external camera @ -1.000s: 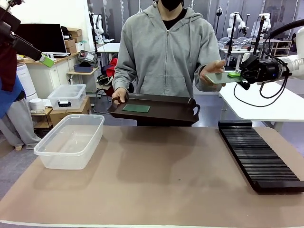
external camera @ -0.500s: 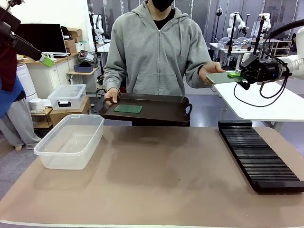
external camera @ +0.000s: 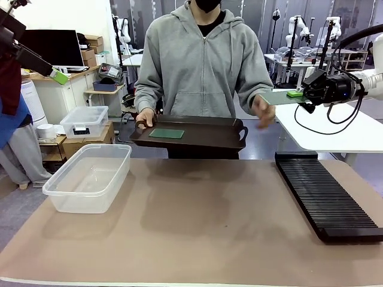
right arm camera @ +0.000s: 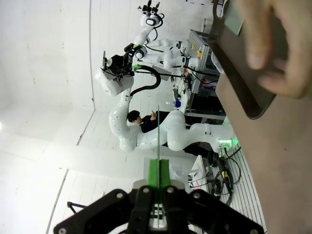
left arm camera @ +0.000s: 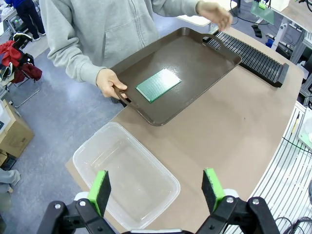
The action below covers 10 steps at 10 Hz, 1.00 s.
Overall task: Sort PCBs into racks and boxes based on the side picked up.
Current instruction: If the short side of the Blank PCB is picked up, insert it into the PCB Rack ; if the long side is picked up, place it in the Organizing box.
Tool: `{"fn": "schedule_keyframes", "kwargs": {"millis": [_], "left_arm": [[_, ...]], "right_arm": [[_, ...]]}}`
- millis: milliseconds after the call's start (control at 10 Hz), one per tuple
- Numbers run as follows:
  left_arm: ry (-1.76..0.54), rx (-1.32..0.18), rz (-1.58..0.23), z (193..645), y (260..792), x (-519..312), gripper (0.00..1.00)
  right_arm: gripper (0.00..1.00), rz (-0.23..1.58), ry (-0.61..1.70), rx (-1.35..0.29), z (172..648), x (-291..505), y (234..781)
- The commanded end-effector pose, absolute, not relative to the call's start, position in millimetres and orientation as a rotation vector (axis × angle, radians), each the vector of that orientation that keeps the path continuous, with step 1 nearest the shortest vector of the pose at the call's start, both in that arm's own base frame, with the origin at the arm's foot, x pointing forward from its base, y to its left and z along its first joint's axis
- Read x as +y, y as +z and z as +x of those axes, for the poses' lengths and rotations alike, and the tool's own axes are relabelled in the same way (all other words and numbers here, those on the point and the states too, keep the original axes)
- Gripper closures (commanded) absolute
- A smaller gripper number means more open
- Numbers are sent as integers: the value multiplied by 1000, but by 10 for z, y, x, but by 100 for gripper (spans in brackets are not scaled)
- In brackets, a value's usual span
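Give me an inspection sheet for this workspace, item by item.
Surface: brown table mat, flat, no spills seen.
Job's things: one PCB held level in the air beyond the far end of the rack; second PCB flat on the tray; tub at left, nothing in it.
Clutter: the dark brown tray, held by the person's hand over the far edge.
Grippers: right gripper shut on the raised PCB's edge; left gripper open, above the tub.
Cables: black cable loops below the right wrist.
Surroundings: person in a grey hoodie at the far side; lidded box and monitor beyond left.
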<state>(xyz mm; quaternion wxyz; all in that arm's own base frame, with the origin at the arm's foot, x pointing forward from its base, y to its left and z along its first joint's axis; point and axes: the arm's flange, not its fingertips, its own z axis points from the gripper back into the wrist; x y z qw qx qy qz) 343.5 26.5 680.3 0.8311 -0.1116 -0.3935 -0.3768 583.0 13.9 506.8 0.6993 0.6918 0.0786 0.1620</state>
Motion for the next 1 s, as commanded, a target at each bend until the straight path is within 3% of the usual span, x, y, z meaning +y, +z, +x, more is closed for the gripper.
{"fn": "schedule_keyframes", "kwargs": {"millis": [0,200,500,900], "left_arm": [[-799,-844,-241,3437,6784,272,0],[-799,-844,-241,3437,6784,272,0],[-799,-844,-241,3437,6784,272,0],[-799,-844,-241,3437,6784,272,0]], "right_arm": [[97,1541,361,175,5830,139,5068],[97,1518,556,69,5659,-24,5237],[97,1402,807,-236,5356,-321,5523],[97,1105,1010,-578,5102,-775,5608]]}}
